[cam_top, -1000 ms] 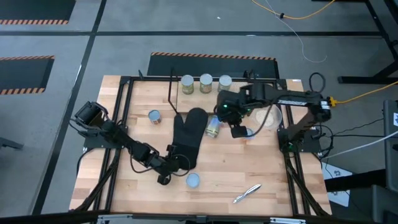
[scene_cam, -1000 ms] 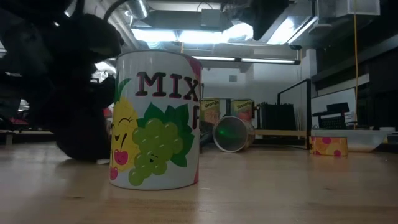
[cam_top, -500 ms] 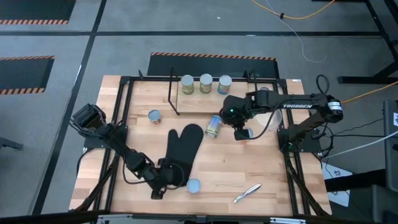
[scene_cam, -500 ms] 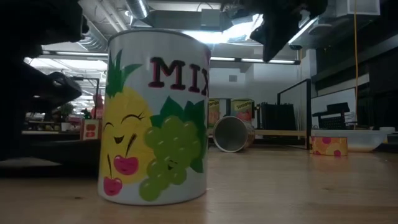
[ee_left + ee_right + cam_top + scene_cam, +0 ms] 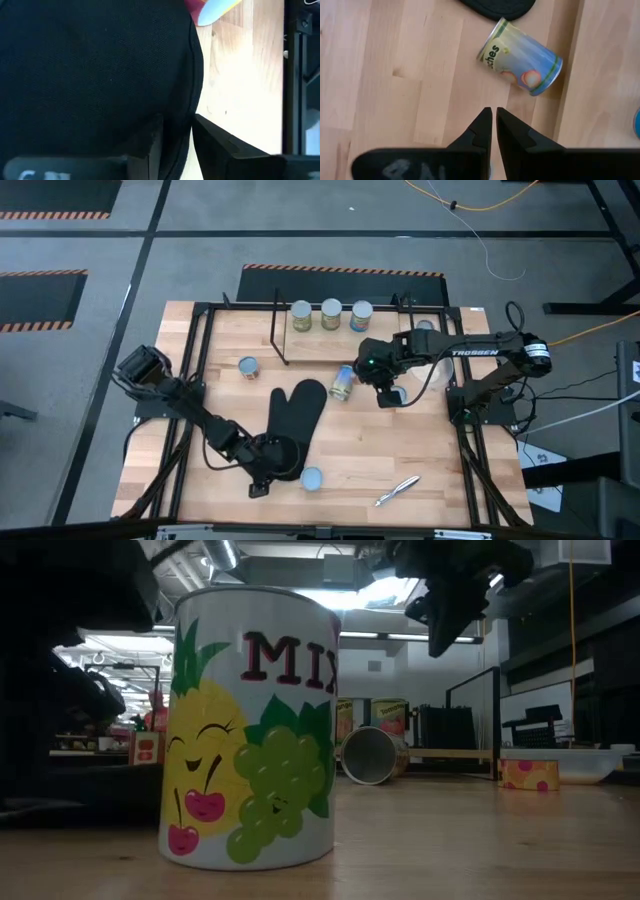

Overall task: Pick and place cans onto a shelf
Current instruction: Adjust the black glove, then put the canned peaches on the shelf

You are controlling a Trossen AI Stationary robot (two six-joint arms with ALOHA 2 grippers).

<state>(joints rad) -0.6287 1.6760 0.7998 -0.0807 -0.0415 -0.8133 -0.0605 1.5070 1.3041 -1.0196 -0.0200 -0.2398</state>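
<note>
Looking straight down, the high view showed a light wooden table (image 5: 400, 445) with three small cylindrical tins (image 5: 331, 314) standing in a row on the low black-rod shelf with its pale board (image 5: 300, 340) at the far edge. Another tin with a pale-blue top (image 5: 249, 366) stood left of the shelf, a fifth blue-topped one (image 5: 311, 477) stood near the front edge, and a sixth labelled tin (image 5: 343, 382) lay on its side just in front of the shelf. A black fabric oven mitt (image 5: 292, 423) lay flat mid-table, and a silvery pen-like item (image 5: 397, 490) lay near the front. The left gripper (image 5: 262, 477) sat at the mitt's cuff, beside the front tin; the right gripper (image 5: 385, 392) hovered just right of the toppled tin.

In the low view, the front tin (image 5: 248, 730), printed with a pineapple and grapes, stood upright close by, and the toppled tin (image 5: 372, 754) showed its open round end farther back.

In the left wrist view, the left fingers (image 5: 150, 142) were parted on either side of the mitt's edge (image 5: 95, 75).

In the right wrist view, the right fingers (image 5: 482, 125) were pressed together, empty, above bare wood, with the toppled tin (image 5: 521, 57) near but apart.
</note>
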